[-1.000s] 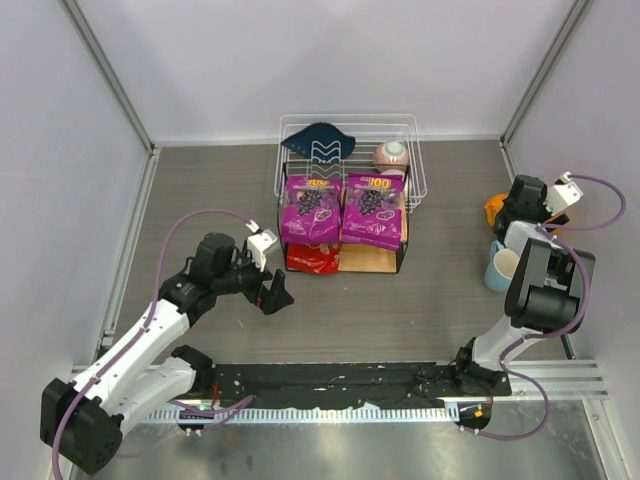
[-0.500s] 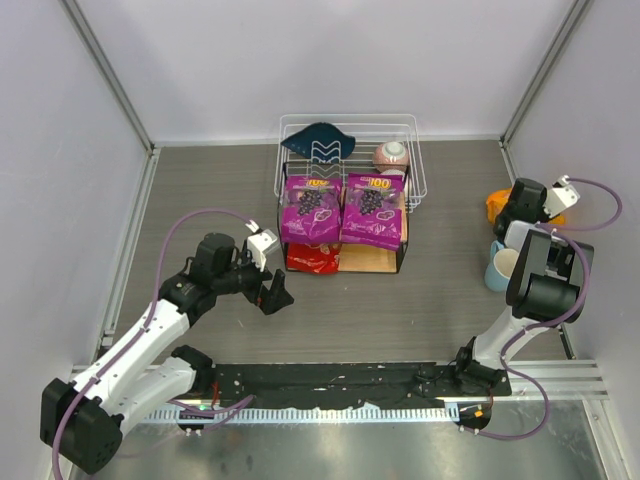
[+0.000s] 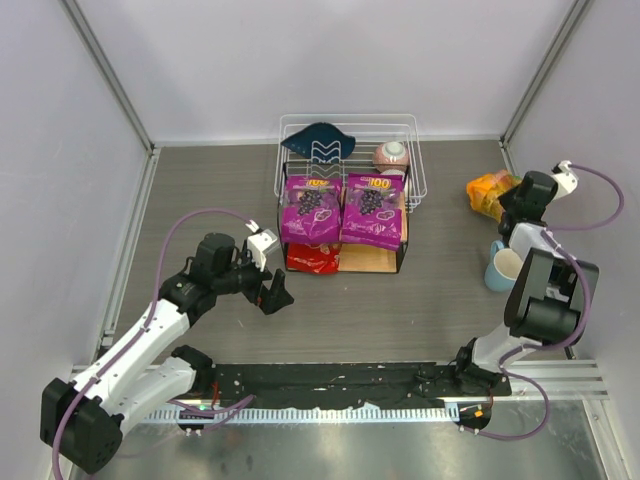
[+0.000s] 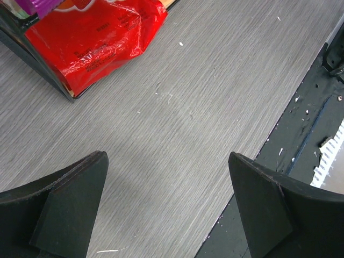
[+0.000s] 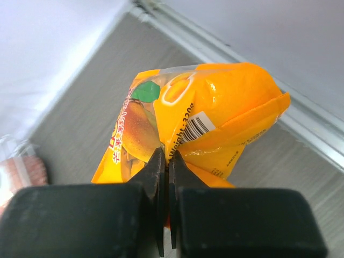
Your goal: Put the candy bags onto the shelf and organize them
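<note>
Right gripper (image 5: 165, 156) is clenched on a thin fold of the orange bag (image 5: 204, 118), its jaws almost meeting, and the rest of the bag bulges out beyond the fingertips above the desk (image 3: 440, 300). Just behind the gripper, toward its own base, stands a blue mug (image 3: 503, 267). Well off to its left is the shelf (image 3: 375, 260). Two purple bags (image 3: 310, 208) fill the top board side by side, a red bag (image 4: 91, 37) lies on the left of the lower board, and the lower right is bare wood. A wire basket (image 3: 415, 150) sits right behind the shelf. Left gripper (image 4: 166, 161) hangs released above the desk, with the red bag ahead of it and to its left.

The pinch looks like the weak point. So little glossy film is caught that a quick swing could let the bag slide out or twist. Since the bag juts out past the gripper, it may also clip the basket on the way across. The only free spot appears to be the low slot under the right purple bag. A puffed bag pushed in at an angle could catch the frame, drag the bag above forward, or shove the shelf.

Both purple bags show "100" above a grape picture. The orange bag has a mango picture, a barcode, and a line beside it that seems to give a weight, too small to be sure. The red bag's print is unreadable.
</note>
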Robot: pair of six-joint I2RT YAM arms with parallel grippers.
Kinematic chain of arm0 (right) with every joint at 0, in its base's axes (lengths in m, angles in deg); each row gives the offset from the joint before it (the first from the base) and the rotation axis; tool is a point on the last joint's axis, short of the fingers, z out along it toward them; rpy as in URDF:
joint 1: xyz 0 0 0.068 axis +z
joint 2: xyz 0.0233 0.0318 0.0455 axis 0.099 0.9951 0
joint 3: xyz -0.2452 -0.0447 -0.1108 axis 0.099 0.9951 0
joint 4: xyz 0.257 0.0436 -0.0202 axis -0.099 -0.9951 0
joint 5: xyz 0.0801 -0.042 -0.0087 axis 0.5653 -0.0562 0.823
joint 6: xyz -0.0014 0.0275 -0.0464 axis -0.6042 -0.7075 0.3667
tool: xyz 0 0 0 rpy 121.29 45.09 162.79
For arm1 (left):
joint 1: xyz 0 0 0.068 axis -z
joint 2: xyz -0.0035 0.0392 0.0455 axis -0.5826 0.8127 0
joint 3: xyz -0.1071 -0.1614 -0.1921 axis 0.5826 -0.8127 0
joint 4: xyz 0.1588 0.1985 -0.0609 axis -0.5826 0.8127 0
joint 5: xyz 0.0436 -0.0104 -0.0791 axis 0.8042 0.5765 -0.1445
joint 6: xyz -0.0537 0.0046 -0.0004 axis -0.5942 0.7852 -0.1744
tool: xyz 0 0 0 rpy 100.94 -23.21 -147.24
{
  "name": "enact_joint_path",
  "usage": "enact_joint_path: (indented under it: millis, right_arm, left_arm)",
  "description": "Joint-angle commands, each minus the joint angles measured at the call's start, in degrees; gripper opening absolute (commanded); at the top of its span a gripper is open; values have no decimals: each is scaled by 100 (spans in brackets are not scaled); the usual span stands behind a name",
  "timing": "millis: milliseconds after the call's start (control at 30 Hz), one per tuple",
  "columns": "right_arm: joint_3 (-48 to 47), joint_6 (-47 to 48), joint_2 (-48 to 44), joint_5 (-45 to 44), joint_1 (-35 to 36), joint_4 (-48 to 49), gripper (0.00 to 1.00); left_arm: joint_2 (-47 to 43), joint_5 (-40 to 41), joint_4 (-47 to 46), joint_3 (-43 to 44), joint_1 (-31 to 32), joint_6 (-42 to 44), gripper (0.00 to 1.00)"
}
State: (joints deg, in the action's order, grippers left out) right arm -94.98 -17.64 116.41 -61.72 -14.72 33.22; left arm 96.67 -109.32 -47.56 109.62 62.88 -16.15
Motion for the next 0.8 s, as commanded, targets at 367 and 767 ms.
enact_joint_path:
  millis: [367,767]
  right_arm:
    - [-1541,301,-2751,2184,633,-33,1]
    - [-2949,312,-3217,5029,2417,-1379,1]
  left_arm:
    - [-93,135,-103,77,-79,73,100]
    - [-181,196,-86,77,-105,73,100]
